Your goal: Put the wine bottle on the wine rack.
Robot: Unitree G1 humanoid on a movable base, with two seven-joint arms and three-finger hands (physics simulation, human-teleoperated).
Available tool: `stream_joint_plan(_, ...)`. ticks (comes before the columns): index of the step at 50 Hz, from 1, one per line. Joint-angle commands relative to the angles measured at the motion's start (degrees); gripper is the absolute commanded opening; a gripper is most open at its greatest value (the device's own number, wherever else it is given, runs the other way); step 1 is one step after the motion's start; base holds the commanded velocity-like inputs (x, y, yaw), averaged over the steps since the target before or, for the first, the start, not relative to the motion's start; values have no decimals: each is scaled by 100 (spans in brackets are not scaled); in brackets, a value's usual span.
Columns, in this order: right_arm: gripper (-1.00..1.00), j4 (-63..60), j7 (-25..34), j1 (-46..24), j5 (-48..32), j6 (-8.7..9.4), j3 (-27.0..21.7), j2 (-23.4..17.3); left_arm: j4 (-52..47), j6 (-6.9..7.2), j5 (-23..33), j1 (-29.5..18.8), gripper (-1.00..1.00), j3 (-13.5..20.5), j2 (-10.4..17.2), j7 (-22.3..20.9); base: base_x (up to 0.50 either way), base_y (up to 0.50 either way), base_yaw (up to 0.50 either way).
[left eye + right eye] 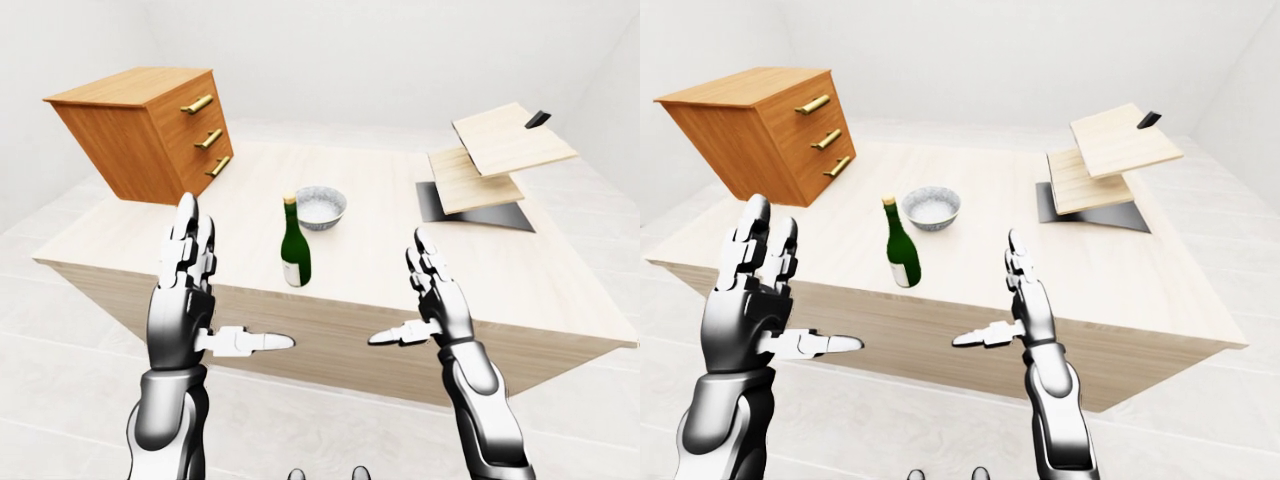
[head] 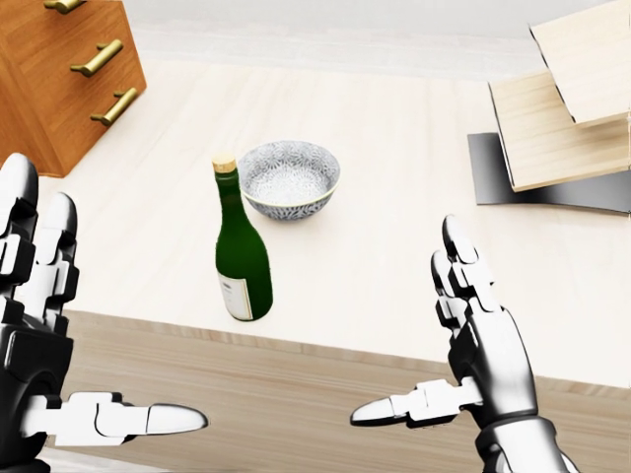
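1. Wine bottle (image 2: 243, 266) upright on table (image 2: 394, 168), near its lower edge in head view, patterned bowl (image 2: 290, 178) just above-right.
2. Left hand (image 2: 39, 325) fingers spread, empty, off table.
3. Right hand (image 2: 473, 345) spread, empty.
4. Wine rack (image 2: 562, 118) top right, well apart from bottle.

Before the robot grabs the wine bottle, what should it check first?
1. Wine bottle standing upright on the table: ok.
2. Both hands empty: ok. Left hand and right hand are open, fingers spread.
3. A hand close to the bottle: not ok. Both hover at the table's near edge, apart from it.
4. Room around the bottle: ok on its sides; the patterned bowl sits just above it in the head view, apart.
5. Wine rack in sight: ok, tilted wooden shelves on a dark base at the table's right.
6. Rack shelves free: cannot tell.
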Motion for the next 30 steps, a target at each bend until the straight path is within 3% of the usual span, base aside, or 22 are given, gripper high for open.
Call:
stream_joint_plan(1,100,103,134,10,59,0,48,13,-47,0,18,-7,100,-37,6,-13,0,0,50)
stream_joint_plan(30,100,-154,-19,-137,53,0,-103,31,114,0,-86,72,100,59,-8,-80,0,0,48)
